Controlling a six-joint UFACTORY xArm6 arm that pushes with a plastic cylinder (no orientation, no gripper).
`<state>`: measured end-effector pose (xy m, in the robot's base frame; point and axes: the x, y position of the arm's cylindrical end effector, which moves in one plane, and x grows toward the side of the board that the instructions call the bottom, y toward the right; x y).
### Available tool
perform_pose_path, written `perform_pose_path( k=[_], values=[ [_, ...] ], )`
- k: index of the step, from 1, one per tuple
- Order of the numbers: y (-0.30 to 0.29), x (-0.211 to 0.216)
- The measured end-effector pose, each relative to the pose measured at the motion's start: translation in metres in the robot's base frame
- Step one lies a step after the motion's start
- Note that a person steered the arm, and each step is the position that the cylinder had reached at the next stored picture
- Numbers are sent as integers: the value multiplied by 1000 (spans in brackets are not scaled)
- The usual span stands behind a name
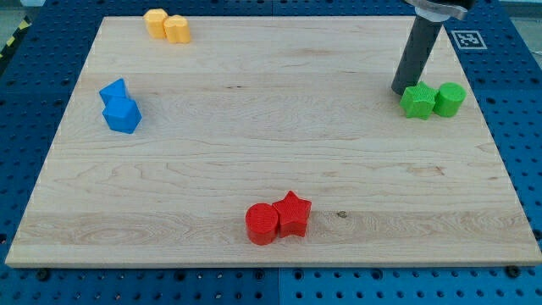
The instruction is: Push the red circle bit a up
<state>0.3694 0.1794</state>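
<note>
The rod's tip [400, 91] holds nothing; it rests by the green star [416, 102], seemingly touching, with a green cylinder [450, 99] beyond. The red circle [262, 224] sits far off at the view's bottom, touching the red star [293, 213]. An off-centre push could drag that star along or skew the circle sideways.

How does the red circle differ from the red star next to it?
Shape: the red circle is a round cylinder; the red star has points. Place: the circle sits at the view's left and slightly lower; the star sits at the right and slightly higher. They share the same red colour, look similar in size, and touch each other near the board's bottom edge. My tip is far from both, beside the green star at the view's upper right.
</note>
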Motion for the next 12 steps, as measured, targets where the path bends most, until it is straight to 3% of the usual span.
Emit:
perform_pose_path(
  k=[1, 2, 4, 5, 6, 8, 12],
  values=[
    [-85, -3],
    [-119, 28],
    [-119, 208],
    [-120, 249],
    [-127, 249],
    [-201, 249],
    [-236, 229]
  ],
)
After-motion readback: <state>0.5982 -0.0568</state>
